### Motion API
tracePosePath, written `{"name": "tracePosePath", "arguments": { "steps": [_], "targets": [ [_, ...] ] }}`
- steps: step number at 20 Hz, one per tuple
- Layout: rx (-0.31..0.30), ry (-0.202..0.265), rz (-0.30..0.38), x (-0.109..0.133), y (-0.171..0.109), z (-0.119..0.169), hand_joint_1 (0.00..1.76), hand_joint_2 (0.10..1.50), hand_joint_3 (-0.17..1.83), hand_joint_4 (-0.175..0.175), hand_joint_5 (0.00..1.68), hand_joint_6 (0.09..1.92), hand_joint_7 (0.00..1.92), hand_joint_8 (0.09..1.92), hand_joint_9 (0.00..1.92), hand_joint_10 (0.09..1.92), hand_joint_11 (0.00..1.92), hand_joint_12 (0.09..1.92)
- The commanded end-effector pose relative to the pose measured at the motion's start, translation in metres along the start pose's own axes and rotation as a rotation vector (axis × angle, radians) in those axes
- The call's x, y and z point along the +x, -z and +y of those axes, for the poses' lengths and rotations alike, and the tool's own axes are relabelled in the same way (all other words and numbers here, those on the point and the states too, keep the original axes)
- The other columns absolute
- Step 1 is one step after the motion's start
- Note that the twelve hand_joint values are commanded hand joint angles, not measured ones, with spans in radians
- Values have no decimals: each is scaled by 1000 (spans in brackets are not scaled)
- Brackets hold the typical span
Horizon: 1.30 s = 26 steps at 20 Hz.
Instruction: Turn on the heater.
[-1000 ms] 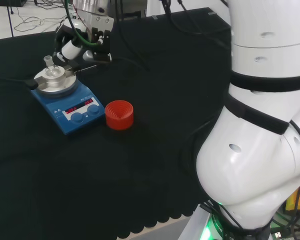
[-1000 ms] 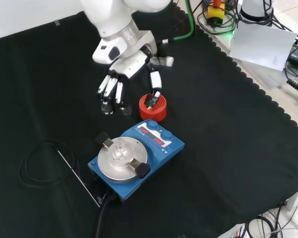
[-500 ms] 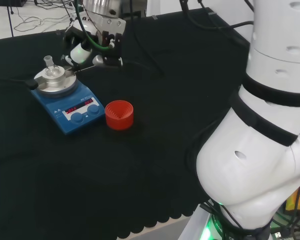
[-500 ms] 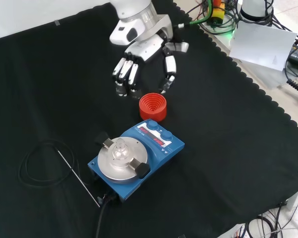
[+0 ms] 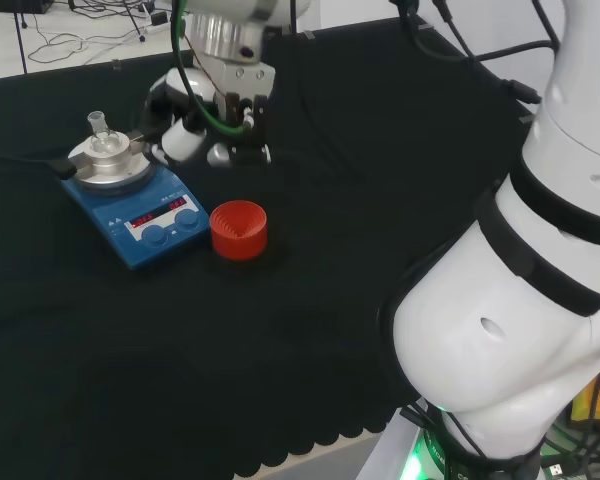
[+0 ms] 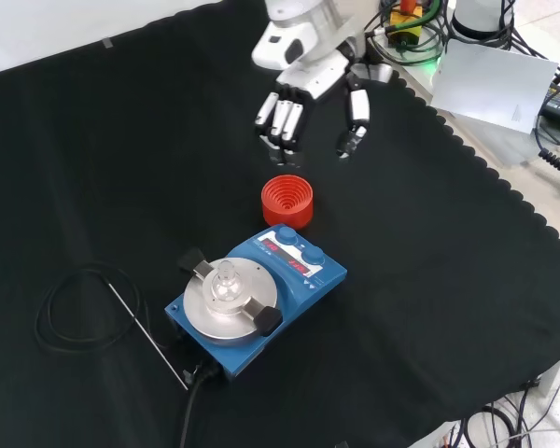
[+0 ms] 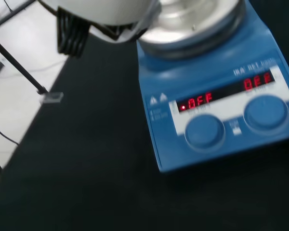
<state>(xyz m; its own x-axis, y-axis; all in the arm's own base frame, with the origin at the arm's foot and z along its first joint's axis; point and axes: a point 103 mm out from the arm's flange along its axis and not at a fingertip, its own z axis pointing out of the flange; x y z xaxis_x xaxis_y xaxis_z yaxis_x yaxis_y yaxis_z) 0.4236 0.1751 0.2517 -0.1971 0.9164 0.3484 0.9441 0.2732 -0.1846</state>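
Note:
The heater [image 6: 296, 277] is a blue hotplate with a round silver top, two blue knobs and two lit red displays on its front panel. A small clear glass flask [image 6: 226, 278] stands on its plate. In the front view the hand [image 6: 315, 78] hangs above the cloth beyond the red ribbed ring [image 6: 287, 202], clear of the heater, open with fingers relaxed and thumb spread, holding nothing. In the head view the hand [image 5: 220, 122] is right of the heater [image 5: 130, 210], above the ring [image 5: 239, 229]. The wrist view looks down on the heater [image 7: 216, 62] and its knobs [image 7: 204, 131].
A black cable loop [image 6: 75, 301] and a thin metal rod [image 6: 147, 334] lie left of the heater in the front view. The cloth's scalloped edge [image 6: 504, 177] runs down the right, with white paper [image 6: 490, 84] and cables beyond it.
The hand has drawn away from the heater, past the red ring: up and to the right in the front view, rightward in the head view. Heater, flask and ring stayed put.

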Motion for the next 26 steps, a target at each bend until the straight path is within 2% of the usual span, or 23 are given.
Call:
{"name": "tracePosePath", "arguments": {
  "steps": [1,5,9,11,14,18,20,23,26],
  "targets": [
    [56,-39,-93,12,-30,-32,952,629,729,-56,458,583,672,760,805,619,347,1353],
    [133,-43,-99,12,-40,-30,958,628,736,-60,458,546,804,797,954,634,472,1311],
    [165,-45,-124,10,-39,-24,994,649,725,-99,449,485,1164,1015,1354,762,1025,1040],
    [177,-47,-147,8,-39,-20,1020,661,706,-119,454,463,1313,1190,1494,966,1269,935],
    [211,-54,-156,3,-40,-15,1045,684,685,-134,480,463,1451,1454,1618,1337,1497,955],
    [256,-53,-182,-2,-42,-8,1091,710,680,-146,542,517,1528,1651,1670,1594,1620,1021],
    [286,-50,-201,-4,-43,-5,1166,735,708,-150,560,584,1560,1705,1676,1665,1584,1069],
    [371,-57,-212,-7,-48,1,1393,712,938,-125,455,770,1614,1796,1699,1744,1403,1324],
    [399,-54,-211,-11,-51,5,1465,681,1050,-102,363,836,1641,1819,1712,1772,1355,1421]
  ]
}}
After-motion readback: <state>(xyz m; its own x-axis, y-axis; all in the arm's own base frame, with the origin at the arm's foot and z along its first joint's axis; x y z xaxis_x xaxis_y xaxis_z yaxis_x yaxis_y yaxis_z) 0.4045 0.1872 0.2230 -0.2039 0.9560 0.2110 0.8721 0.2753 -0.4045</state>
